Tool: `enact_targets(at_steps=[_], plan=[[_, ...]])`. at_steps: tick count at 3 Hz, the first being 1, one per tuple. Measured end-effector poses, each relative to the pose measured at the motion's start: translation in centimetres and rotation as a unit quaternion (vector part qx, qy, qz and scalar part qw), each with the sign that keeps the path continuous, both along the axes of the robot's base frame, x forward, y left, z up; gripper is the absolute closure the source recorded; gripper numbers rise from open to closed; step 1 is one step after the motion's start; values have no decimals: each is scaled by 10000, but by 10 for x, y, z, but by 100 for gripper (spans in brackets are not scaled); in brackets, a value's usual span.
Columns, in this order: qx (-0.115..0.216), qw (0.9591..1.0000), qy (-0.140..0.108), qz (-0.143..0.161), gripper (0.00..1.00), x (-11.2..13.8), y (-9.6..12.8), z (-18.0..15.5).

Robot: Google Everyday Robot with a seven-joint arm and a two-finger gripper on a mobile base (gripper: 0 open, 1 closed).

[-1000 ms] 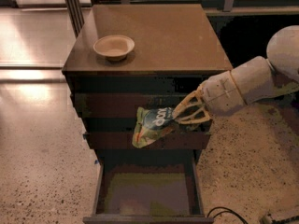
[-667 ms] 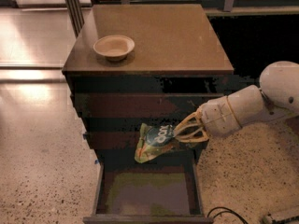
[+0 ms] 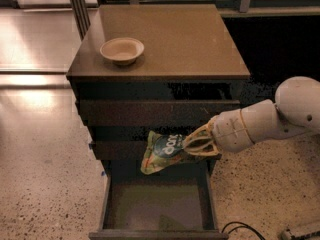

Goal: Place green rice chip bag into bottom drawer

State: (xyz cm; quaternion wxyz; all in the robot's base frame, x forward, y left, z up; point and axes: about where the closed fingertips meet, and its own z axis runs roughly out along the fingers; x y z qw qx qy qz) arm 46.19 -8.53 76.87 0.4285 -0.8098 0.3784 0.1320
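The green rice chip bag (image 3: 162, 151), crinkly with a dark round "dang" logo, hangs in the air in front of the cabinet's middle drawer front, above the back of the open bottom drawer (image 3: 157, 206). My gripper (image 3: 192, 145) comes in from the right on a white arm and is shut on the bag's right end. The bottom drawer is pulled out, showing its flat greenish-grey floor with nothing on it.
A beige bowl (image 3: 122, 50) sits on the cabinet top (image 3: 185, 39) near its left front. The two upper drawers are shut. A black cable (image 3: 242, 229) lies on the speckled floor at the drawer's right.
My gripper has moved down and slightly left with the bag, from the level of the upper drawers to just above the open bottom drawer.
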Motion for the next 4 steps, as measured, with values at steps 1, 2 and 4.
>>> enact_targets(at_steps=[1, 2, 4], plan=[[409, 9985, -341, -128, 100, 4, 9, -43], [750, 9958, -500, -141, 100, 14, 17, -93], [1156, 9930, -215, -63, 100, 19, 39, -189]])
